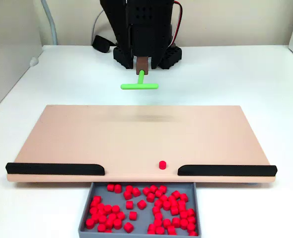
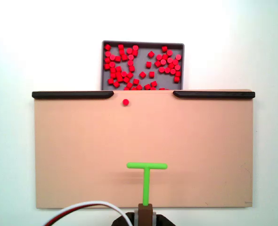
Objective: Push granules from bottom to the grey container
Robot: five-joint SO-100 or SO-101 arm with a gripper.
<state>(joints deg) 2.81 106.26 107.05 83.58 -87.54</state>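
Fixed views both show my gripper [image 2: 145, 207] closed on the stem of the green T-shaped pusher [image 2: 146, 173], near the tan board's [image 2: 82, 155] arm-side edge. One granule [image 2: 125, 102] lies well ahead, by the gap between the black strips [image 2: 73, 94]. I'd line the crossbar squarely behind it and push straight toward the grey container [image 2: 143, 44], which holds the rest.

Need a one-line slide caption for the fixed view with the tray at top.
Green T-pusher faces one stray granule on the tan board; grey container partly filled.
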